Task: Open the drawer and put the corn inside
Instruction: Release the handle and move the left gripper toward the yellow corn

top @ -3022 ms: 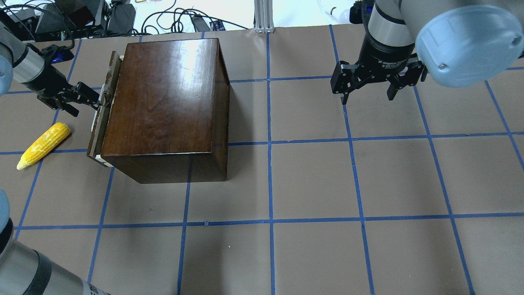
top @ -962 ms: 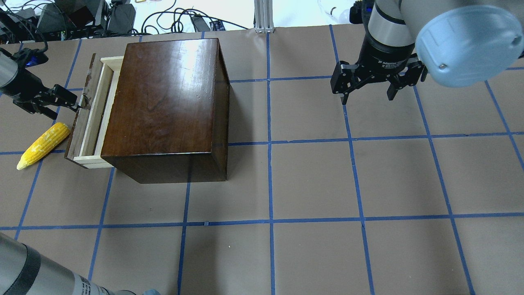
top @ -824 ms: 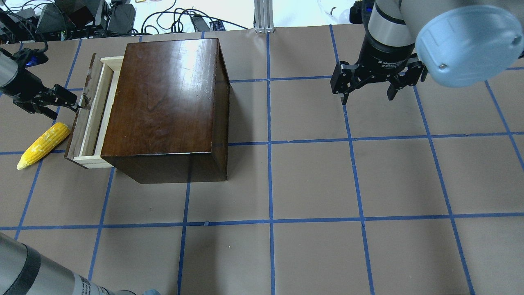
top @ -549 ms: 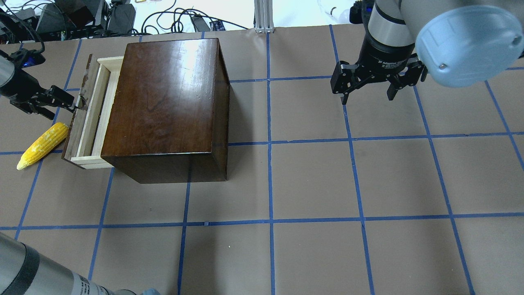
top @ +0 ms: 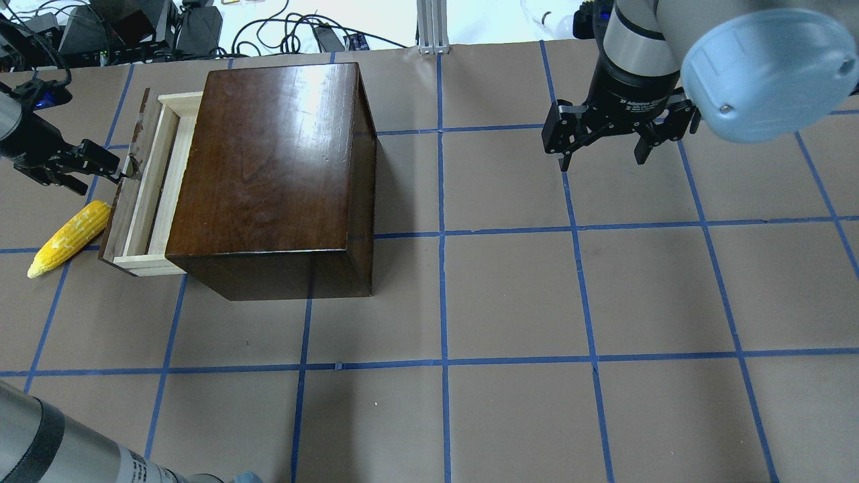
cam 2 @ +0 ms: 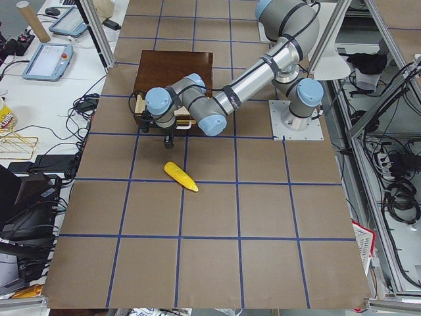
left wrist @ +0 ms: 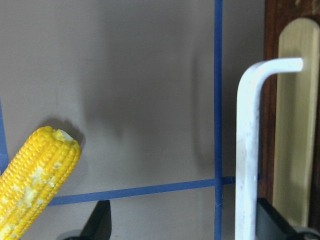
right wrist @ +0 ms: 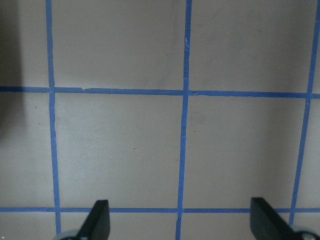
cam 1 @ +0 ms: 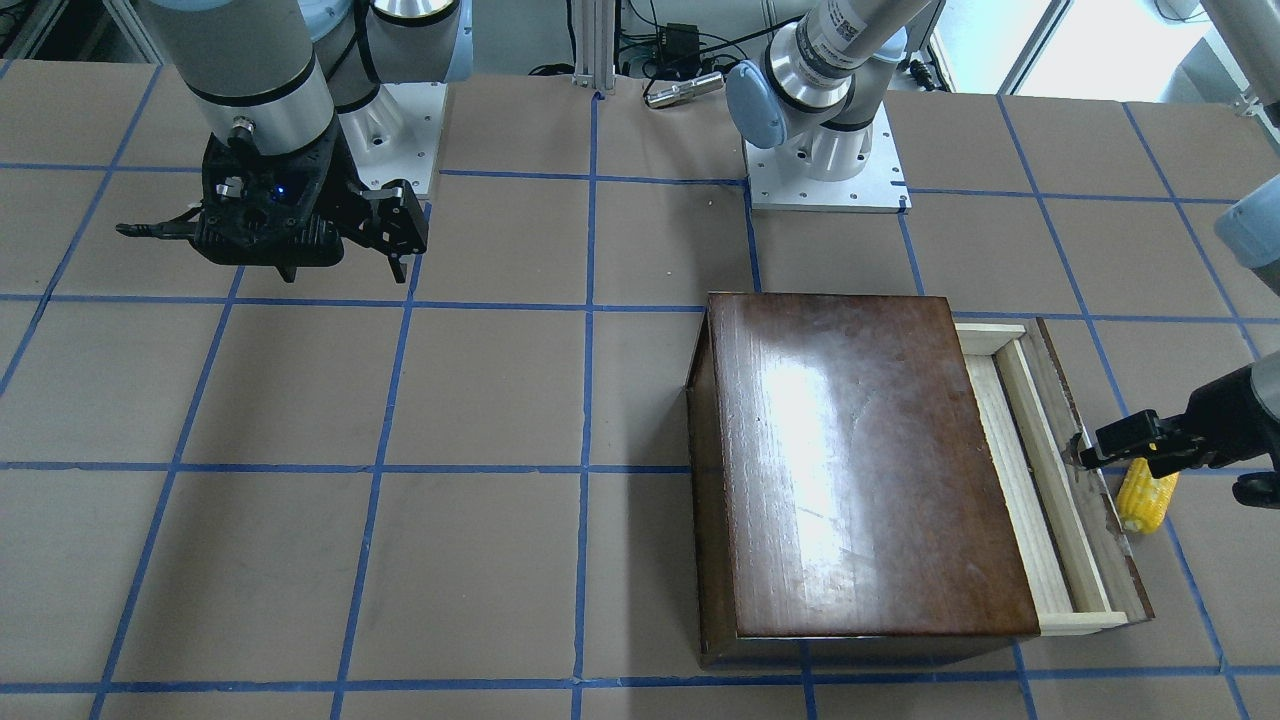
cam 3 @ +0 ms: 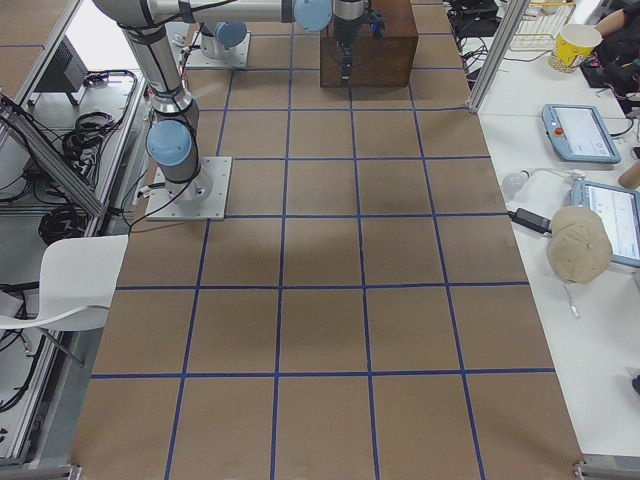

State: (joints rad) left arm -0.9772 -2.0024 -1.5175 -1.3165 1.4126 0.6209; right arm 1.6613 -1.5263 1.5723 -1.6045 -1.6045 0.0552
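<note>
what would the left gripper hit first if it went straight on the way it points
Probably the table: the left gripper points down beside the drawer front, and its wrist view shows table ahead between the fingers. The corn lies just aside; depth unclear.

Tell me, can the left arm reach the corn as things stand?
Probably yes: the corn lies uncovered on the table just beside the left gripper, whose open jaws sit at the drawer handle.
</note>
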